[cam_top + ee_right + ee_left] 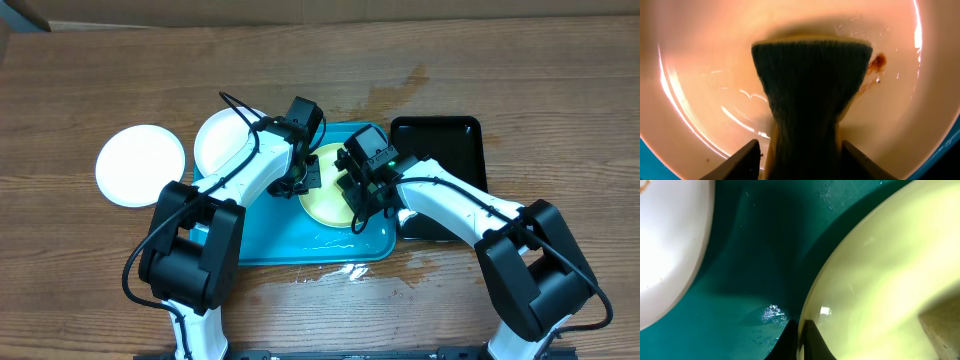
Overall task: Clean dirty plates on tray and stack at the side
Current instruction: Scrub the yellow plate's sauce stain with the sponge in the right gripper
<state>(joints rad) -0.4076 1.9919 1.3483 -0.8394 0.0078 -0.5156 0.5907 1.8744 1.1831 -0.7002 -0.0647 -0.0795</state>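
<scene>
A pale yellow-green plate (325,205) lies in the turquoise tray (270,235). My left gripper (306,176) is shut on that plate's left rim; in the left wrist view the jaws (800,341) pinch the plate's edge (880,280). My right gripper (358,196) is shut on a dark green sponge (810,95) and presses it onto the plate (700,75). A brown smear (877,62) lies just right of the sponge. One white plate (218,140) sits at the tray's back left corner and shows in the left wrist view (665,255). Another white plate (140,165) lies on the table to the left.
A glossy black tray (440,140) stands right of the turquoise tray, under my right arm. Water glistens on the table in front of the tray (340,270). A damp stain marks the wood behind the trays (395,95).
</scene>
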